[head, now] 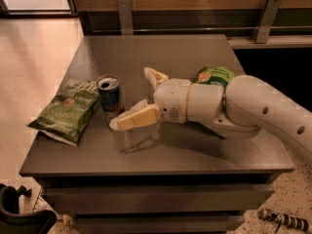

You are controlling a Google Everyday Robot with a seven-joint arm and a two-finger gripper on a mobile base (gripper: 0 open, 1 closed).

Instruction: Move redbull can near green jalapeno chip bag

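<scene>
**A:** Starting nearest us, what sits at the front?

**B:** On the left of the dark table (161, 157), the green jalapeno chip bag (66, 110) lies flat, one corner hanging over the table's left edge. Just to its right the redbull can (109, 97) stands upright, top opened.

**A:** And the gripper?

**B:** The gripper (130, 98) hangs low over the table, just right of the can, with its jaws spread wide and holding nothing. The near finger (139, 117) slants down toward the can's base. Whether it touches, I cannot tell. The far finger (155, 76) points up and away.

**A:** The arm's pose?

**B:** The white arm (273, 108) comes in from the right, lying nearly level, its wrist (190, 101) pointed left at the can.

**A:** Further back?

**B:** A brighter green bag (217, 75) shows behind the wrist, partly hidden.
</scene>
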